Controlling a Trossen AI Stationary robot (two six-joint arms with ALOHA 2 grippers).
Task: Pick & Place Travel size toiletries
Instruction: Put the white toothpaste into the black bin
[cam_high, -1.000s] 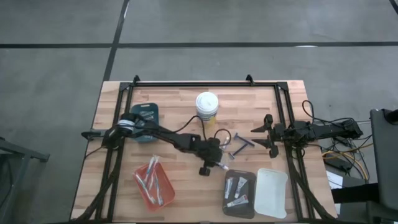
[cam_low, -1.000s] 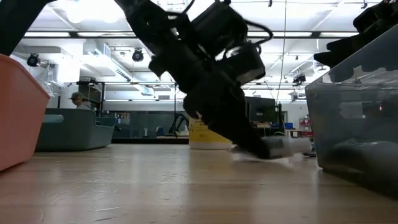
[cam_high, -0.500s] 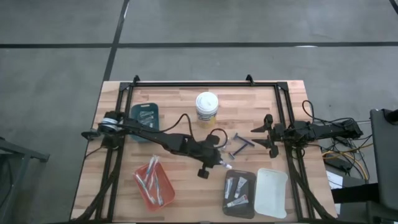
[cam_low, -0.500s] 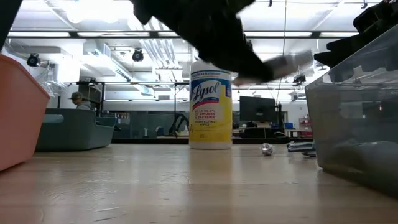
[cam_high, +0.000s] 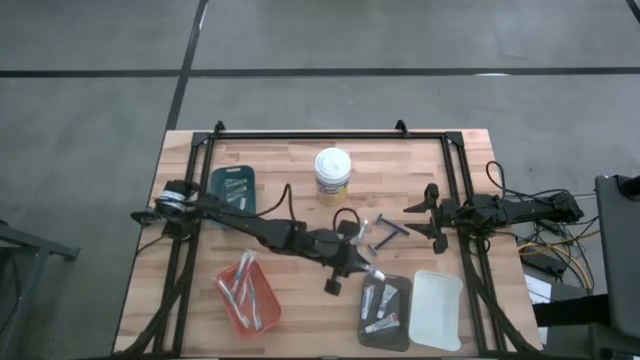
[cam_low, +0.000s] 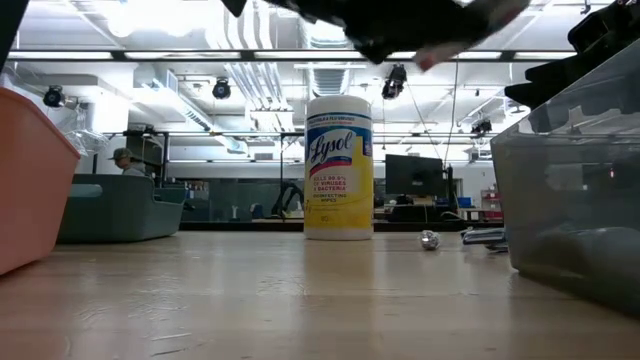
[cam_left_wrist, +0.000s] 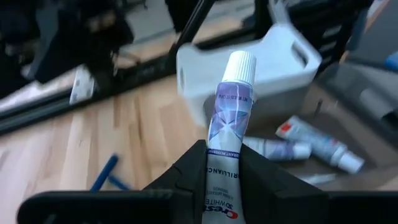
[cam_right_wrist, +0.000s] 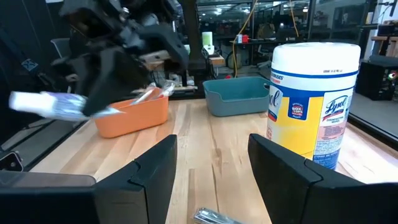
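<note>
**Robot body, appearance**

Both arms are matte black, built of slim jointed links. Left arm (cam_high: 262, 229): a loose black cable loops off its forearm, and a silvery round cap sits at its base joint. Right arm (cam_high: 505, 211): black cables trail from its base. Left gripper (cam_left_wrist: 224, 171) and right gripper (cam_right_wrist: 211, 163) fingers: broad, black, smooth-faced wedges.

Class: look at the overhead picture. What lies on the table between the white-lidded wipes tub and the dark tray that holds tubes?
In the high view, between the tub and the dark tray lie blue-handled razors, with the left tool carrying a tube above that stretch.
</note>
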